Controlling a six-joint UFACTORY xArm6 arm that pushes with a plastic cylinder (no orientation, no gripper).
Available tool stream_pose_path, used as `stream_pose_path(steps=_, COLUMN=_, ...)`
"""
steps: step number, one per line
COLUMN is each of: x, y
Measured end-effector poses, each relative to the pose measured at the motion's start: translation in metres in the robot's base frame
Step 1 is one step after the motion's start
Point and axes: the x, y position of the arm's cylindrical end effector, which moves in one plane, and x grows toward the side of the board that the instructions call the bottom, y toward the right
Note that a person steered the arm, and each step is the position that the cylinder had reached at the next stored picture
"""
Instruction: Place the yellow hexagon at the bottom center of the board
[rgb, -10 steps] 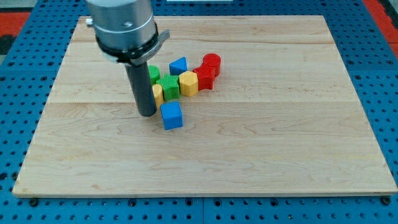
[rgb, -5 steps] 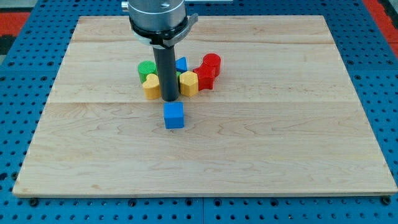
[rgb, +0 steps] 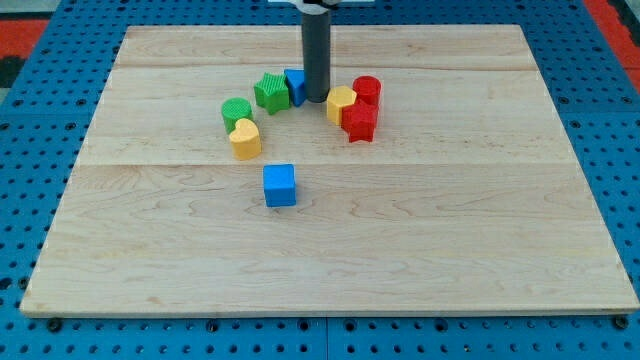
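Observation:
The yellow hexagon (rgb: 340, 103) sits above the board's middle, touching a red block (rgb: 360, 122) and next to a red cylinder (rgb: 367, 89). My tip (rgb: 316, 99) is just to the left of the yellow hexagon, between it and a blue block (rgb: 294, 86), whose right side the rod hides. A green star-like block (rgb: 269, 92) touches the blue block's left side.
A green cylinder (rgb: 236, 111) and a yellow heart-like block (rgb: 245, 139) sit to the view's left. A blue cube (rgb: 280, 185) lies alone near the board's middle. The wooden board (rgb: 450, 240) lies on a blue pegboard surface.
My rod has moved up and to the view's right through the cluster. The green star and blue block were pushed up; the yellow hexagon and the red blocks were pushed right.

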Motion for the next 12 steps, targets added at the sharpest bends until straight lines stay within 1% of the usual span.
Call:
stream_pose_path(steps=2, x=0.002, y=0.069)
stream_pose_path(steps=3, x=0.051, y=0.056)
stream_pose_path(steps=4, x=0.084, y=0.088)
stream_pose_path(steps=5, x=0.072, y=0.092)
stream_pose_path(steps=6, x=0.154, y=0.13)
stream_pose_path(steps=7, x=0.2, y=0.091)
stream_pose_path(steps=8, x=0.165, y=0.132)
stream_pose_path(steps=9, x=0.219, y=0.15)
stream_pose_path(steps=10, x=0.253, y=0.093)
stream_pose_path(steps=11, x=0.273, y=0.041)
stream_pose_path(steps=12, x=0.264, y=0.075)
